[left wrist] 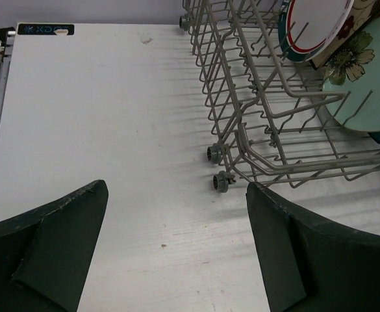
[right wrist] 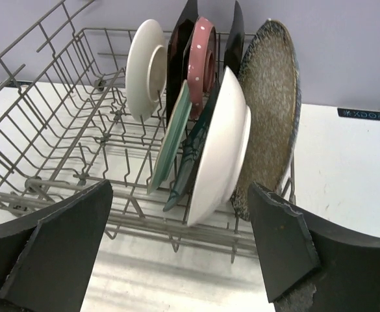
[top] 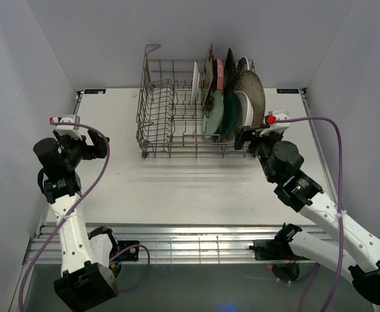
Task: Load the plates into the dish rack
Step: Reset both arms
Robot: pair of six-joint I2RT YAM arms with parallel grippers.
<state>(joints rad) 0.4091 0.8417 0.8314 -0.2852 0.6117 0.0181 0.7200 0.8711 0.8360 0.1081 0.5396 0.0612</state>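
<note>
The grey wire dish rack (top: 167, 123) stands at the back of the table. Several plates stand on edge in its right half. In the right wrist view these include a speckled grey round plate (right wrist: 271, 110) at the right end, a white one (right wrist: 222, 149), a dark teal one (right wrist: 193, 156), a pale green one (right wrist: 173, 130) and a pink dotted one (right wrist: 199, 55). My right gripper (top: 247, 138) (right wrist: 180, 195) is open and holds nothing, just in front of the rack's near right corner. My left gripper (top: 99, 144) (left wrist: 177, 188) hangs open over bare table, left of the rack (left wrist: 261, 97).
A tall wire loop (top: 152, 49) rises at the rack's far left corner. Small wheels (left wrist: 217, 153) stick out of the rack's side facing my left gripper. Grey walls close in both sides. A metal rail (top: 196, 244) runs along the table's near edge.
</note>
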